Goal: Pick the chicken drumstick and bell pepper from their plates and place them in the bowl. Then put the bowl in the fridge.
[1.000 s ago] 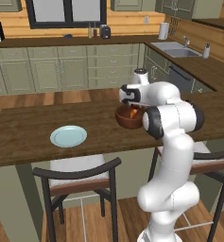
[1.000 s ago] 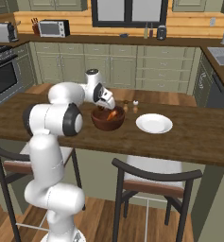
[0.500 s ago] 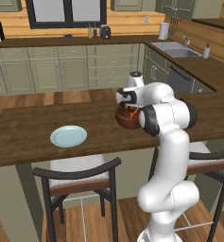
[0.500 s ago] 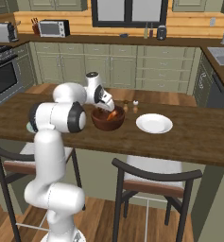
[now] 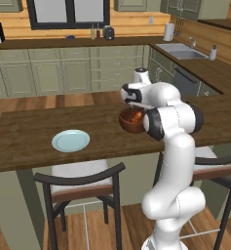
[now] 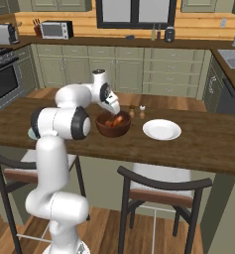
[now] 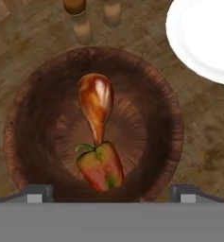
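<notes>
Bowl point(image 7: 165, 118), directly below the released, wide-open gripper point(image 7: 108, 191) on the table point(image 7: 203, 142), already contains the chicken drumstick point(image 7: 95, 106) and bell pepper point(image 7: 101, 165); next, grip one rim wall squarely and lift level toward the fridge.

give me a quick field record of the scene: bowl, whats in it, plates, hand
bowl: dark brown bowl on the wooden counter
contents: chicken drumstick and bell pepper, touching, inside the bowl
plates: pale blue plate and white plate, both bare
hand: hand above the bowl, fingers wide apart, holding nothing
shakers: two small shakers beyond the bowl
</notes>
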Robot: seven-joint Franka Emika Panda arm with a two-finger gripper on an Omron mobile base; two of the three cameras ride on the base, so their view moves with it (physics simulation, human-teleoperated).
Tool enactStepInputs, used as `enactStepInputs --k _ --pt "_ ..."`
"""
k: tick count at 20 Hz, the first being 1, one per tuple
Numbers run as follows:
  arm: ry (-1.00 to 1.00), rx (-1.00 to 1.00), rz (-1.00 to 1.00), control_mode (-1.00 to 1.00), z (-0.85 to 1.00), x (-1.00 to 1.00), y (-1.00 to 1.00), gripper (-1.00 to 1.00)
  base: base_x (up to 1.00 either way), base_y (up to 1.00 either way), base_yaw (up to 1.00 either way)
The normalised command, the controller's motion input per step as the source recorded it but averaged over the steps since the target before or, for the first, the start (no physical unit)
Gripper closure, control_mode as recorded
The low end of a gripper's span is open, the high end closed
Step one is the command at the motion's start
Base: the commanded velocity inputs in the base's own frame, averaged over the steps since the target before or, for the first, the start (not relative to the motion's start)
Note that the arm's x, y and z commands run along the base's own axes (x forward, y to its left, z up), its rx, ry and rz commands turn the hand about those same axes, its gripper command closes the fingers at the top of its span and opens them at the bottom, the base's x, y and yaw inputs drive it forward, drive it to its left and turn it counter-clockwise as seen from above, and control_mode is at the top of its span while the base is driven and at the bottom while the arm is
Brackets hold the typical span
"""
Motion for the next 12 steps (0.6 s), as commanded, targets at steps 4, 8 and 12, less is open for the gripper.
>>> enactStepInputs --k 4,8,12 --pt "0.42 0.20 -0.35 -1.00 0.15 -0.58 -0.53 -1.00 0.00 0.00 0.00" --pt "0.31 0.08 -0.19 -1.00 -0.19 -0.54 -0.39 -1.00 0.00 0.00 0.00" --pt "0.05 0.02 -0.13 -1.00 -0.47 -0.14 -0.05 -1.00 0.00 0.00 0.00"
